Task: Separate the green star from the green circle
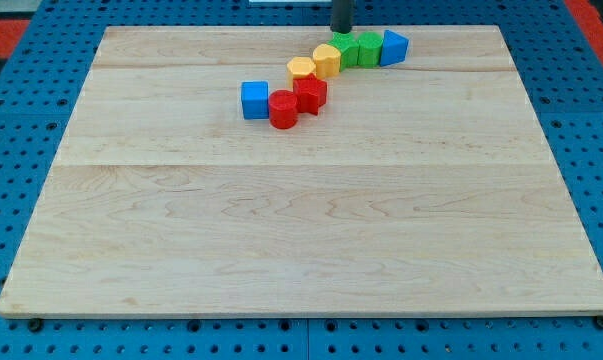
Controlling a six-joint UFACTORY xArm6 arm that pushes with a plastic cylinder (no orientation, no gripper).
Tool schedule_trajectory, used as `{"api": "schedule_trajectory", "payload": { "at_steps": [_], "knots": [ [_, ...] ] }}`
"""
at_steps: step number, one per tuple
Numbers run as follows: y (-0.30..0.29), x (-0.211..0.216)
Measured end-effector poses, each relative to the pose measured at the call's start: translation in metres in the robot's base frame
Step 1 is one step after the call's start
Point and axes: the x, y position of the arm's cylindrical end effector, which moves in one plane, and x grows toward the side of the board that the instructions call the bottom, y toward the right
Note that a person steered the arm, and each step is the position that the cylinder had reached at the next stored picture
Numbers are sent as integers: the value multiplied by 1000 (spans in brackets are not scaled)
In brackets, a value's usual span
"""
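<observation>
Lying across the view: pale wooden bench (301, 230). Sitting close to the bench's top edge, right of centre: green star (343, 48), touching the green circle (369, 48) on its right, with a blue block (394, 47) next. Trailing left toward the bench's centre: two yellow blocks (314, 64), two red blocks (297, 101), blue cube (254, 100). Hovering just above the star at the top edge: my tip (341, 30), a bare rod tool, gripping nothing.
</observation>
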Motion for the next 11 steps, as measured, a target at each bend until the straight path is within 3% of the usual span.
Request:
{"api": "schedule_trajectory", "payload": {
  "at_steps": [3, 11],
  "knots": [
    [25, 37],
    [24, 133]
  ]
}}
